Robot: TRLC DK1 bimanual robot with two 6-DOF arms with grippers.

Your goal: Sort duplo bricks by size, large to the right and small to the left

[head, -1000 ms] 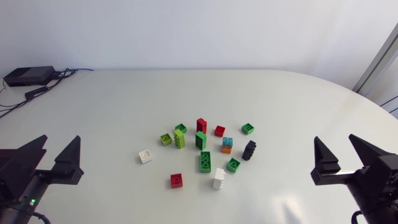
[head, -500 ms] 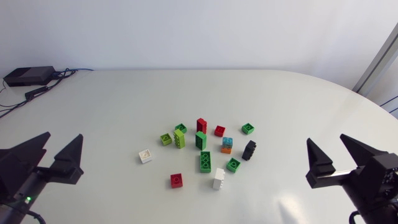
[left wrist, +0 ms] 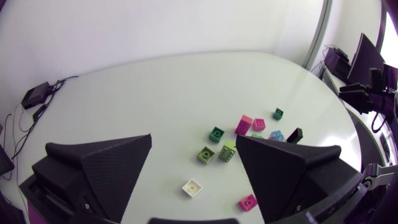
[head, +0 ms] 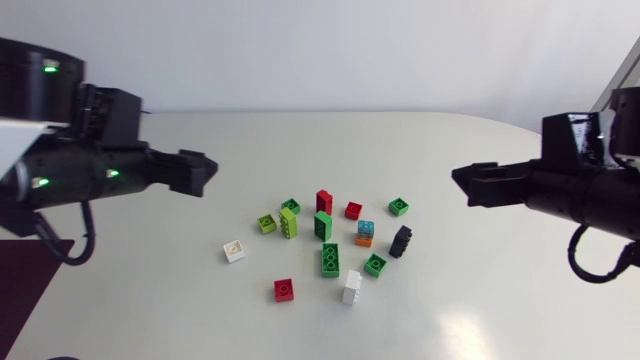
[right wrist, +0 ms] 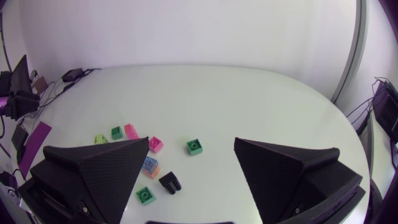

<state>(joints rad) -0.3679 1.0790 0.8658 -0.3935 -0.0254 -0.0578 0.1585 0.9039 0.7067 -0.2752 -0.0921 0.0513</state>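
Two pincers in the head view: we list the left pincer and the right pincer, each above the tabletop and well apart on opposite sides of the black brick. The duplo bricks lie scattered mostly on its left-arm side, with a green square just beside it.

Left wrist view: left pincer wide, empty. The black brick is just past one finger, well apart from the white brick.

Right wrist view: right pincer wide, empty. The black brick shows between the fingers, a blue-on-orange stack just beside it.
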